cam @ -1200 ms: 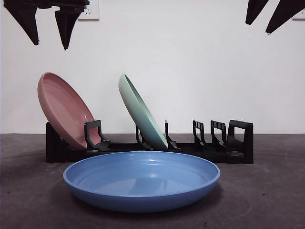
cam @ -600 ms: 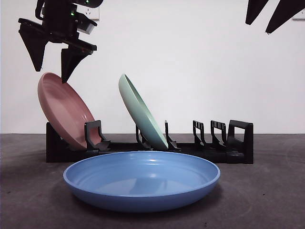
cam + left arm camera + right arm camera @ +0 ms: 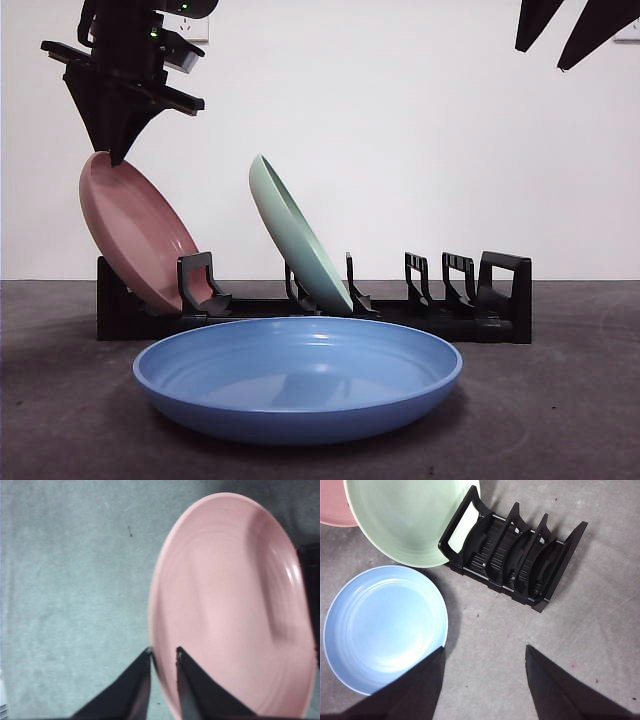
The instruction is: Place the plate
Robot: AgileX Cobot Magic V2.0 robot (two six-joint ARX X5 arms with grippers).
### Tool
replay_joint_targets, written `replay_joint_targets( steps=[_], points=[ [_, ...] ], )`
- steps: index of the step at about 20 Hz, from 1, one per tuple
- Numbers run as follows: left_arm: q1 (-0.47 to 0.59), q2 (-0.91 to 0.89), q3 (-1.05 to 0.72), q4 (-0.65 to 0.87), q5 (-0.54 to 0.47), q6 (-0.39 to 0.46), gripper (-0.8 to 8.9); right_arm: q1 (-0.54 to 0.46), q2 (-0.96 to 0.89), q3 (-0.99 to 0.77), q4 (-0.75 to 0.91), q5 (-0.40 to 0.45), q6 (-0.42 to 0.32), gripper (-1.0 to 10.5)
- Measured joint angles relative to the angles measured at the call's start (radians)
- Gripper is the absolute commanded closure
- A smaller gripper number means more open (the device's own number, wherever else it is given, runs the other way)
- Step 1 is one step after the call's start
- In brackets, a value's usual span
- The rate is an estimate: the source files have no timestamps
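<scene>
The round pink plastic plate (image 3: 138,232) stands tilted in the end slot of the black slotted dish rack (image 3: 400,310), leaning back w/ its top rim up & its lower edge caught behind a rack prong, so the rack carries its weight, not me. My left gripper (image 3: 163,652) is right at that top rim: in the wrist view my two jaws sit nearly closed w/ only a narrow gap, the rim's edge running into that gap. I judge I'm pinching the rim, tho I can't confirm firm contact on both sides; in the front view my left gripper (image 3: 117,150) tapers to a point touching the plate's top edge. Gripping at the highest point makes sense: it's well clear of the prongs. Next slot along holds a round pale green plate (image 3: 298,235), tilted the same way, apart from the pink one, w/ several free slots beyond it. A wide blue shallow plate (image 3: 298,378) lies flat on the grey desk (image 3: 560,400) just in front of the rack, not yet racked. My right gripper (image 3: 485,655) hangs high over the desk, jaws spread wide, holding nothing, waiting.
</scene>
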Motion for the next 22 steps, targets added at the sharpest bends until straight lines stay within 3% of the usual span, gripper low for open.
replay_joint_targets(
  steps=[9, 12, 14, 15, 17, 22],
  points=[
    [0.000, 0.001, 0.000, 0.013, -0.022, 0.018, 7.79, 0.000, 0.000, 0.000, -0.007, 0.000, 0.000, 7.0],
    [0.000, 0.001, 0.000, 0.015, -0.023, 0.017, 6.73, 0.000, 0.000, 0.000, -0.007, 0.000, 0.000, 7.0],
    [0.000, 0.001, 0.000, 0.015, -0.023, 0.017, 6.67, 0.000, 0.000, 0.000, -0.007, 0.000, 0.000, 7.0],
    [0.000, 0.001, 0.000, 0.015, -0.023, 0.018, 6.76, 0.000, 0.000, 0.000, -0.007, 0.000, 0.000, 7.0],
    [0.000, 0.001, 0.000, 0.015, -0.023, 0.018, 8.01, 0.000, 0.000, 0.000, -0.007, 0.000, 0.000, 7.0],
    [0.000, 0.001, 0.000, 0.021, -0.027, 0.016, 8.07, 0.000, 0.000, 0.000, -0.011, 0.000, 0.000, 7.0]
  ],
)
